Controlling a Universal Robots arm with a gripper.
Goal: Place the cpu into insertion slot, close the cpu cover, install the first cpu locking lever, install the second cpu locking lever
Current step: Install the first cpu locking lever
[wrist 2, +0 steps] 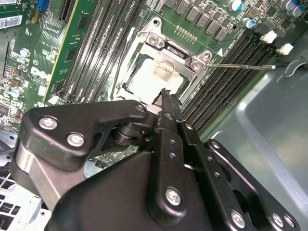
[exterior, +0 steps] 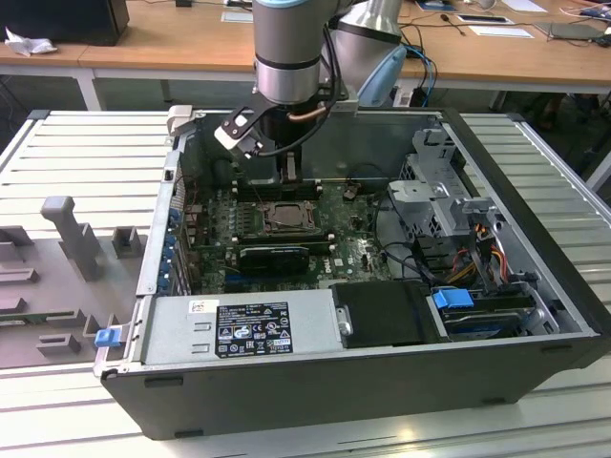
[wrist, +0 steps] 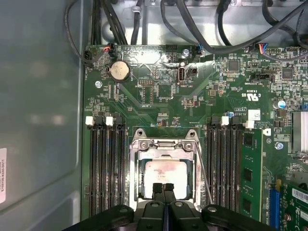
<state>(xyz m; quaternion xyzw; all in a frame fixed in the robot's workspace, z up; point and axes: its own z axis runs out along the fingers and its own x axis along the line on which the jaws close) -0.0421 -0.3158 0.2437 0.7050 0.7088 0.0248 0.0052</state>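
Note:
The cpu (wrist: pixel 166 172) lies in the insertion slot (exterior: pixel 285 218) on the green board, its pale metal top smeared. The cpu cover (wrist: pixel 166 143) lies flat around it as a silvery frame. My gripper (wrist: pixel 163 186) hangs just over the cpu's near edge, its black fingers pressed together with nothing between them. In the second wrist view the gripper (wrist 2: pixel 167 96) points down beside the cpu (wrist 2: pixel 149 79) and the cpu cover (wrist 2: pixel 178 50). One thin wire locking lever (wrist 2: pixel 245 66) sticks out sideways from the socket over the memory slots. Another locking lever (wrist 2: pixel 126 53) runs along the opposite side.
Long black memory slots (wrist: pixel 107 168) flank the socket on both sides. The grey case wall (wrist: pixel 38 120) stands close by. Cables (wrist: pixel 202 29) loop over the board's far edge near a coin cell (wrist: pixel 119 70). The power supply (exterior: pixel 243 329) and a drive cage (exterior: pixel 444 191) fill the case's other parts.

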